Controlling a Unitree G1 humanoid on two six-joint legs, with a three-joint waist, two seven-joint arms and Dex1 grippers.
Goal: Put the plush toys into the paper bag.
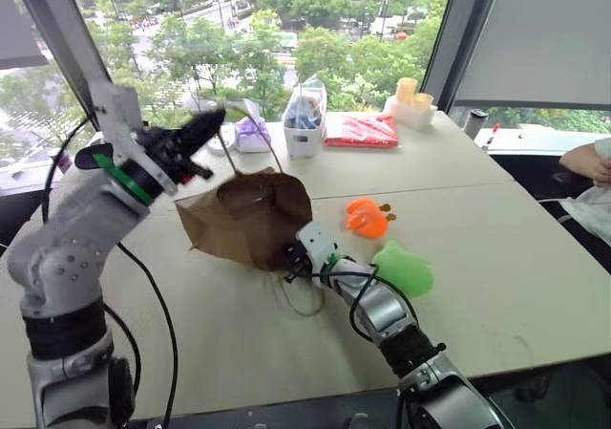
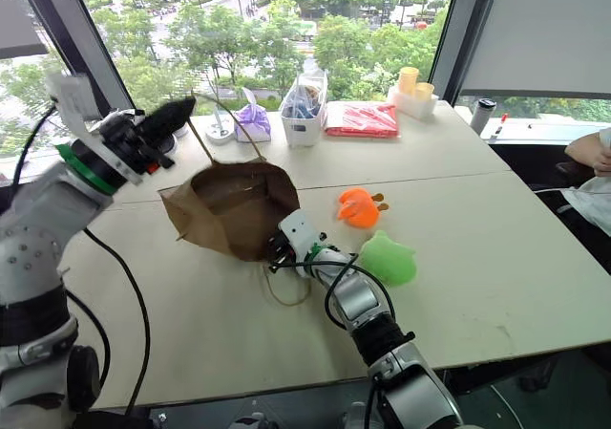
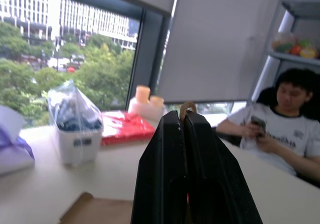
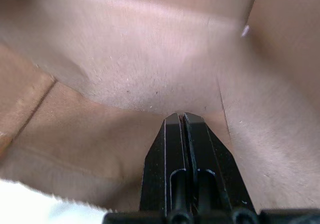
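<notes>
Orange toy (image 1: 366, 217), green toy (image 1: 402, 268), brown bag (image 1: 248, 217)

Beige table (image 1: 496, 257), tree-view windows (image 1: 286, 28), blinds (image 1: 544, 37)

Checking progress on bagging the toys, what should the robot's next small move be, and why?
Probably draw the right gripper out of the paper bag and go for the orange plush toy. Both it and the green one lie on the table, while the left gripper holds the bag's handle.
</notes>
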